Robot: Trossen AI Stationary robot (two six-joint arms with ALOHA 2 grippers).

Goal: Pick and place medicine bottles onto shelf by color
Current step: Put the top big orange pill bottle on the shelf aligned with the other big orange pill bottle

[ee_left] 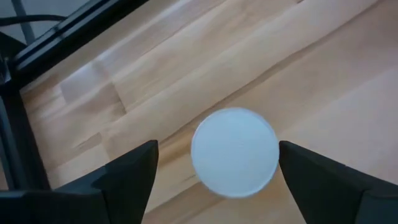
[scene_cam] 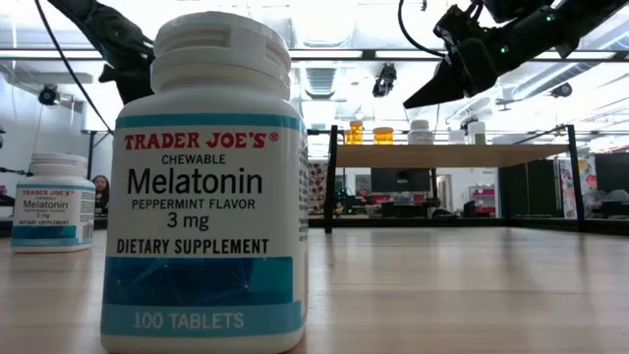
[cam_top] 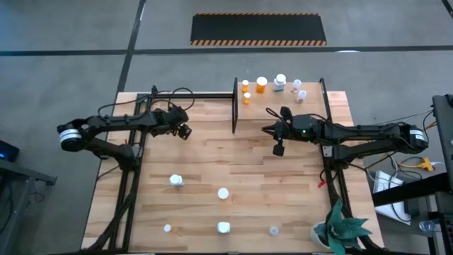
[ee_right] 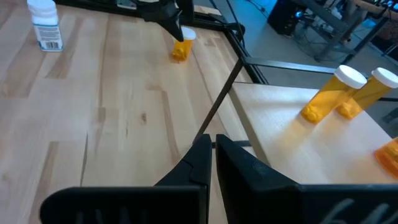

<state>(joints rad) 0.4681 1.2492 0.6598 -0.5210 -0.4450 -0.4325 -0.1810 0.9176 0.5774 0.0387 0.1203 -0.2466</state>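
Straddling an orange bottle's white cap (ee_left: 234,152), left gripper (cam_top: 183,130) hangs spread wide for a top-down grab; right gripper (cam_top: 279,147) clenched empty beside shelf (cam_top: 311,106), waiting.

A robotics lab or workshop: bare grey concrete floor (cam_top: 71,28) with a black hazard-striped mat (cam_top: 258,29), ceiling strip lights (scene_cam: 373,54), distant computer monitors (scene_cam: 393,180).
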